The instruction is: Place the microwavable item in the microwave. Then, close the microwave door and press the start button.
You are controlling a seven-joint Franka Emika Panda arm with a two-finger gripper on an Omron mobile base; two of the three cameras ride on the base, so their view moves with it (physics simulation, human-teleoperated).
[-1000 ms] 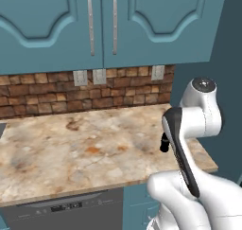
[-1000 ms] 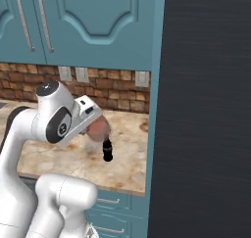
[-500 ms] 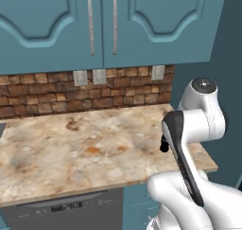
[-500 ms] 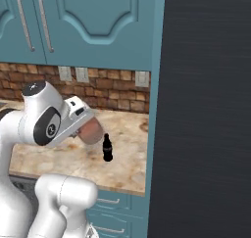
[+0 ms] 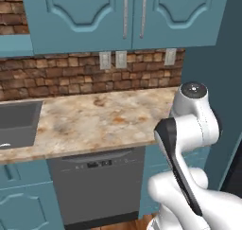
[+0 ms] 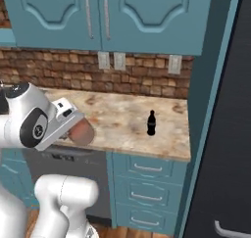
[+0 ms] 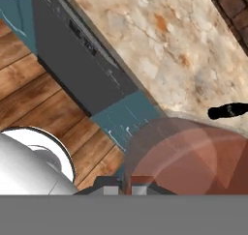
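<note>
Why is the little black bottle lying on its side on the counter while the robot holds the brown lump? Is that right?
Not quite. The black bottle is standing upright on the counter, not lying on its side; the right base view shows that. The rest holds: the gripper does carry the brown lump out past the counter's front edge, apart from the bottle.

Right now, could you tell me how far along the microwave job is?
Done: the microwavable item looks picked up; it sits at the gripper, off the counter, while the cola bottle stands there alone. In hand: carrying it, held out past the counter's front edge. Left: putting it in the microwave, closing the door and pressing start.
</note>
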